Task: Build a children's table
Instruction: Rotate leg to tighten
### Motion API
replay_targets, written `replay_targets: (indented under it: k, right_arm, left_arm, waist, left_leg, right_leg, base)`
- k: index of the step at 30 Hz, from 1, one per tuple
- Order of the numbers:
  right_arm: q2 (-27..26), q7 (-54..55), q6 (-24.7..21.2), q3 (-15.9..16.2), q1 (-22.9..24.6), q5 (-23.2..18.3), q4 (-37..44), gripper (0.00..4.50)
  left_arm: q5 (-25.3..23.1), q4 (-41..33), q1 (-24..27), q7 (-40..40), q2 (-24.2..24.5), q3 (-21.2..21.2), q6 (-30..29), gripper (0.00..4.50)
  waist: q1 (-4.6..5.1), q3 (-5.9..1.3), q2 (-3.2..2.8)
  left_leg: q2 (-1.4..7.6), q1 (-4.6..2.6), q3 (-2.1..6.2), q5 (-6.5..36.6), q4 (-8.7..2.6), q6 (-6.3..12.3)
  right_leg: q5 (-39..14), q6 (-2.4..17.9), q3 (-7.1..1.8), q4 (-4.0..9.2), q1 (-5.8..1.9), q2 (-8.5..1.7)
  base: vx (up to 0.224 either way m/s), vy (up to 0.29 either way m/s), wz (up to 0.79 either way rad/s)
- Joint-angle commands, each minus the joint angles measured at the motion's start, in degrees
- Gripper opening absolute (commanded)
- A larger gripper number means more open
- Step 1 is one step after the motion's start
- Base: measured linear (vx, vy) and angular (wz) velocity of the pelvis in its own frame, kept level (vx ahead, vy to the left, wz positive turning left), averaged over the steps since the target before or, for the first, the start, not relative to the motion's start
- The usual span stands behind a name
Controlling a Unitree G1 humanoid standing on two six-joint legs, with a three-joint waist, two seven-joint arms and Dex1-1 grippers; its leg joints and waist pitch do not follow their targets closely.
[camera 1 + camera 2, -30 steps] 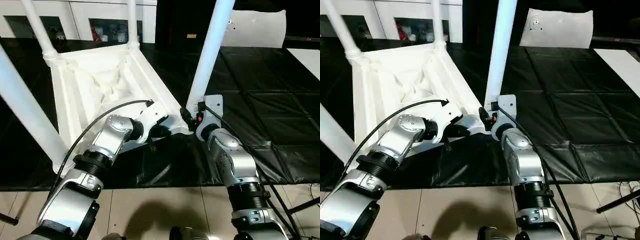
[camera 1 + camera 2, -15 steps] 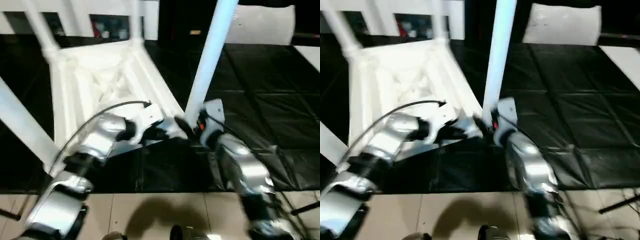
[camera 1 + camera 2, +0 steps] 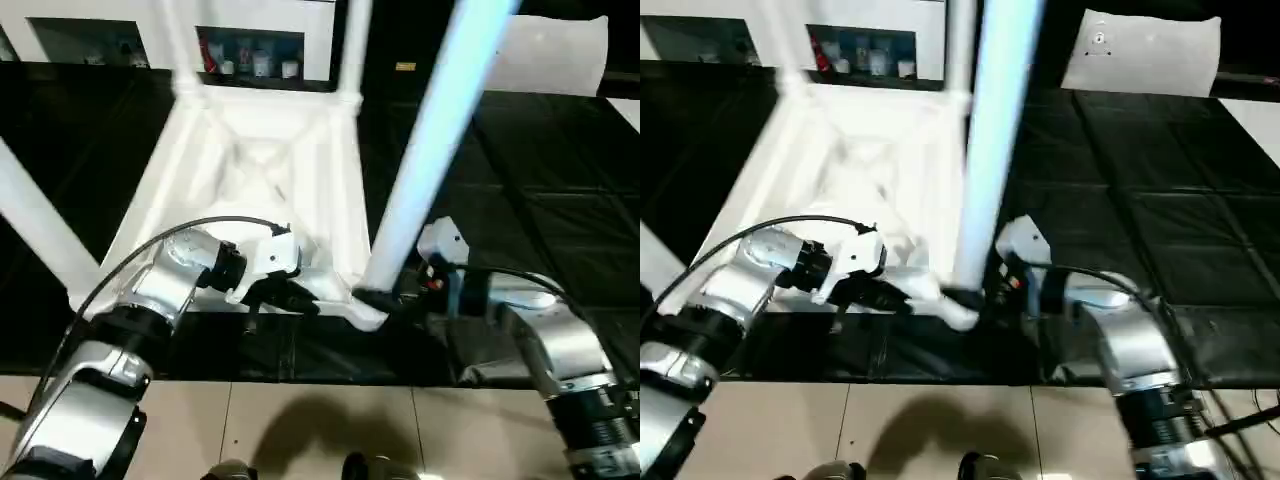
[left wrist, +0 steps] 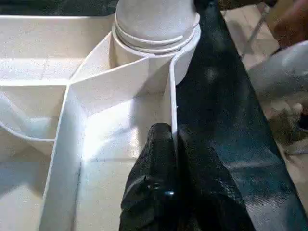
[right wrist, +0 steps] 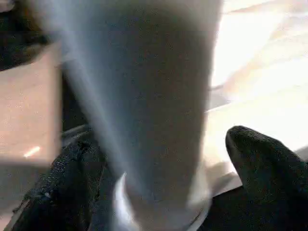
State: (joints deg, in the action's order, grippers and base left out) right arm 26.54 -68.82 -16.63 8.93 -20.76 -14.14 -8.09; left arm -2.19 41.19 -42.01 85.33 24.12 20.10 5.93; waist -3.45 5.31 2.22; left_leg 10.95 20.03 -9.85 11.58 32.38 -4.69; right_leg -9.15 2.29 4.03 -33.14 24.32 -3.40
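Observation:
The white tabletop lies upside down on the black mat, ribbed underside up, with white legs standing in its corner sockets. The nearest leg rises from the front right socket. My left gripper is shut on the tabletop's thin front rim, just beside that socket. My right gripper is open at the base of that leg. Its fingers stand on either side of the leg, with a gap showing.
Another leg slants up at the left and two more stand at the far corners. A white cabinet with glass doors is behind. A flat white sheet lies at back right. Tan floor borders the mat's near edge.
My right gripper's fingers have spread apart from the base of the nearest leg, and that forearm now reaches in more from the right. The view has shifted. My left gripper keeps its hold.

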Motion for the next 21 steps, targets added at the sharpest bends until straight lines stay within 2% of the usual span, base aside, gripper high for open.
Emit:
replay_targets:
  k: [1,6,14,16,17,19,20,21]
  right_arm:
    - [0.9,-3.7,0.4,1.1,-1.3,-1.3,-0.6,4.19]
    - [2.0,-8.7,1.4,3.3,-3.4,-1.0,-3.3,3.73]
    - [2.2,-13.3,1.8,5.2,-5.5,-1.2,-6.1,3.09]
    - [2.1,-14.1,2.1,5.6,-6.1,-1.3,-6.8,2.95]
    - [2.0,-14.3,2.2,5.8,-6.3,-1.3,-7.0,2.77]
    - [1.8,-14.7,2.3,6.0,-6.6,-1.3,-7.4,2.77]
    - [1.8,-14.8,2.3,6.1,-6.7,-1.3,-7.5,2.52]
    - [1.6,-15.1,2.4,6.2,-6.9,-1.3,-7.7,2.52]
  left_arm:
    - [-1.9,0.7,-0.4,4.6,-0.4,3.8,1.6,0.0]
    - [-2.1,1.9,-1.6,7.0,-0.2,4.7,3.0,0.0]
    - [-0.5,3.2,-2.6,7.2,0.4,7.9,4.7,0.0]
    - [-0.2,3.3,-2.6,7.2,0.6,8.4,5.0,0.0]
    - [-0.1,3.3,-2.6,7.2,0.7,8.6,5.1,0.0]
    - [0.0,3.3,-2.6,7.2,0.9,9.0,5.4,0.0]
    - [0.1,3.3,-2.7,7.2,1.0,9.1,5.5,0.0]
    - [0.2,3.6,-2.8,7.2,1.1,9.4,5.7,0.0]
  waist:
    - [-0.12,-3.62,0.27]
    - [-0.4,-3.66,0.26]
    - [-1.61,-3.92,0.41]
    - [-1.6,-3.96,0.43]
    - [-1.55,-3.91,0.48]
    - [-1.6,-3.87,0.49]
    - [-1.61,-3.83,0.52]
    - [-1.68,-3.88,0.56]
  left_leg:
    - [2.43,0.07,-0.04,2.0,-2.76,8.4]
    - [2.44,0.04,-0.1,2.0,-2.66,8.25]
    - [2.52,-0.14,-0.14,0.5,-2.49,8.34]
    - [2.54,-0.16,-0.11,0.5,-2.5,8.23]
    - [2.51,-0.1,-0.12,0.6,-2.5,8.17]
    - [2.53,-0.09,-0.11,1.2,-2.51,7.9]
    - [2.48,-0.03,-0.14,1.5,-2.52,7.75]
    - [2.45,-0.03,-0.13,1.9,-2.52,7.28]
  right_leg:
    - [-6.0,13.2,-3.01,2.35,-4.21,-4.59]
    - [-6.8,13.7,-2.94,2.34,-4.11,-4.62]
    - [-4.6,14.5,-2.98,1.81,-4.15,-4.73]
    - [-4.3,14.5,-2.93,1.72,-4.12,-4.68]
    - [-4.5,14.5,-2.93,1.77,-4.14,-4.65]
    - [-5.7,14.2,-2.93,1.87,-4.12,-4.7]
    - [-6.3,14.0,-2.94,2.01,-4.14,-4.71]
    - [-7.3,13.6,-2.97,2.07,-4.21,-4.77]
  base:
    - [0.0,0.0,0.0]
    - [0.0,0.0,0.0]
    - [0.0,0.0,0.0]
    - [0.0,0.0,0.0]
    - [0.0,0.0,0.0]
    - [0.0,0.0,0.0]
    - [0.0,0.0,0.0]
    - [0.0,0.0,0.0]
